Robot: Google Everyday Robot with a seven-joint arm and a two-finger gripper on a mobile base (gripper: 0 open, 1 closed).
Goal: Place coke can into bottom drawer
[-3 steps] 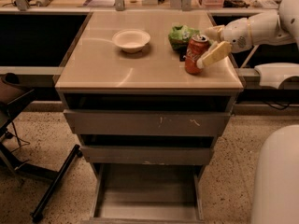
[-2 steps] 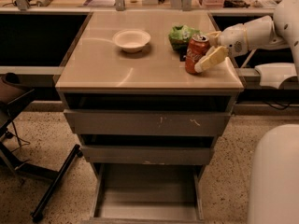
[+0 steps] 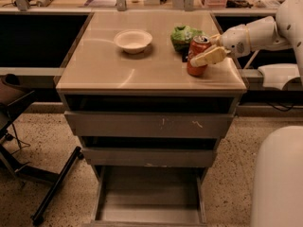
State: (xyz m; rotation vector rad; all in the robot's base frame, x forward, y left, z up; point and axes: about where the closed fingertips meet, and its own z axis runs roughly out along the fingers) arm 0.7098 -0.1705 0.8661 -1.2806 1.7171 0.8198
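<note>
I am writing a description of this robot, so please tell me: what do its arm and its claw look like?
The arm is built of smooth, rounded white segments. The claw, at the right edge of the cabinet top by the coke can, has blunt, pale yellow fingers. No cables, but some small dark markings, can be seen on them.

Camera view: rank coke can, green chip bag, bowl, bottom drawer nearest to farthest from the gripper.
1. coke can: at the gripper, near the cabinet top edge.
2. green chip bag: just behind the can.
3. bowl: farther across the same top.
4. bottom drawer: pulled open, down by the floor.
</note>
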